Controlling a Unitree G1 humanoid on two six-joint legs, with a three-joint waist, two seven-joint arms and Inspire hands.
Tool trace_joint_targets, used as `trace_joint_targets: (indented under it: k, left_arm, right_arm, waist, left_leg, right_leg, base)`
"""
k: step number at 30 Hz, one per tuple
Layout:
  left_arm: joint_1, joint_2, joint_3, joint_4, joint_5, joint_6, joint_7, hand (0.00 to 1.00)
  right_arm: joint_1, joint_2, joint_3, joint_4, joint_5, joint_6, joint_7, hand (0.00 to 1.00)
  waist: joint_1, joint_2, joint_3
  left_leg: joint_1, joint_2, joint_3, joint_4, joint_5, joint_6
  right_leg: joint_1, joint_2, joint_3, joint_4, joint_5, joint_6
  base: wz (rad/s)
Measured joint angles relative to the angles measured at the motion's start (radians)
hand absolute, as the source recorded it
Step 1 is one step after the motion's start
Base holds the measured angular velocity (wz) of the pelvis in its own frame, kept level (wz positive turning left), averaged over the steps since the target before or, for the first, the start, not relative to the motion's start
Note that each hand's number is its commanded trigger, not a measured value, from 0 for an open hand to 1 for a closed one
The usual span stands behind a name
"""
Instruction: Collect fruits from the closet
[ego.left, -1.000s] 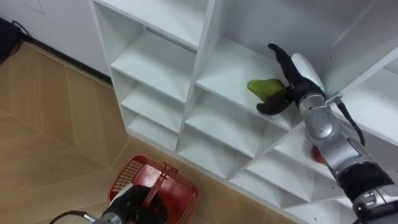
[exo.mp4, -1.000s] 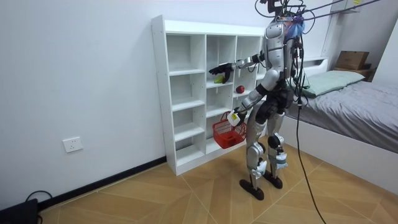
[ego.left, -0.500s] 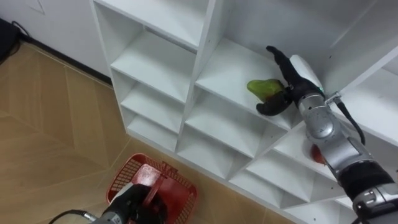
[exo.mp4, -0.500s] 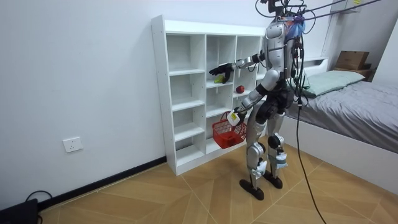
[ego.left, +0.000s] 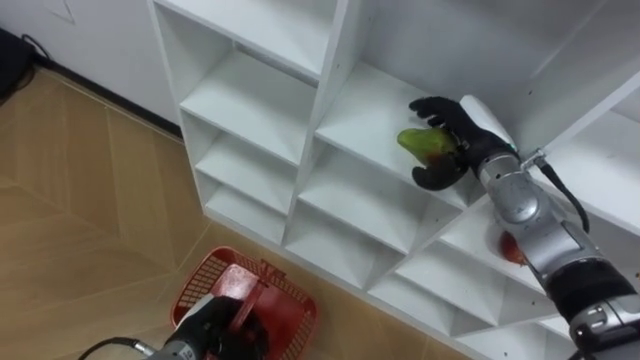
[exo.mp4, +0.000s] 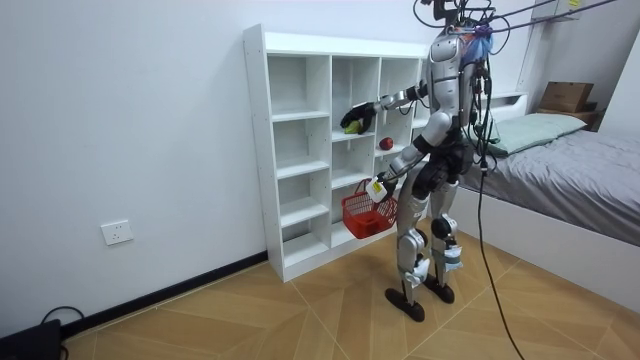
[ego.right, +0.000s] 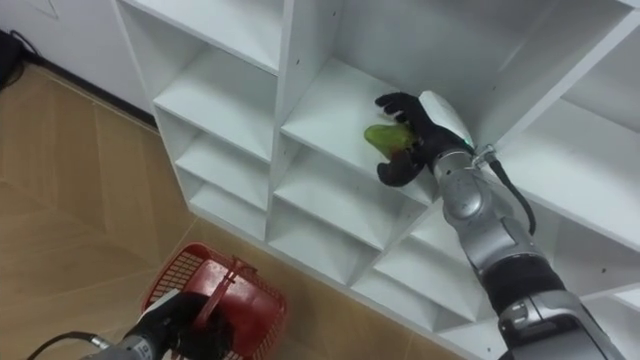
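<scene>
A green fruit (ego.left: 418, 142) lies on a middle shelf of the white closet (ego.left: 330, 60). My right hand (ego.left: 452, 138) reaches into that cubby, its fingers and thumb just starting to close round the fruit. One shelf lower, a red fruit (ego.left: 507, 250) peeks out from behind my right forearm; it also shows as the red fruit (exo.mp4: 385, 143) in the room view. Down at the lower left, my left hand (ego.left: 213, 328) is shut on the handle of a red basket (ego.left: 262, 292) that hangs low in front of the closet.
The closet's other cubbies (ego.left: 250, 100) are bare. Wooden floor (ego.left: 90, 200) spreads to the left. In the room view I stand close before the closet (exo.mp4: 300, 150), with a bed (exo.mp4: 570, 170) behind me on the room view's right.
My right hand's fingers, raised and spread over the green fruit before, have started to curl down over it. The left hand and the basket have stayed put.
</scene>
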Motion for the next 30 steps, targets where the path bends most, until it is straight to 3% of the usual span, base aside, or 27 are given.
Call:
trace_joint_targets:
  k: [30]
  left_arm:
    - [-0.004, -0.011, -0.005, 0.004, -0.001, -0.001, 0.006, 1.00]
  right_arm:
    - [-0.014, 0.001, 0.003, 0.027, 0.006, -0.001, 0.002, 1.00]
  waist:
    - [-0.001, 0.003, 0.0021]
  left_leg:
    - [0.002, -0.001, 0.006, -0.028, 0.012, 0.002]
  right_leg:
    - [-0.014, -0.007, -0.001, -0.003, 0.001, -0.001]
  base:
    - [0.00]
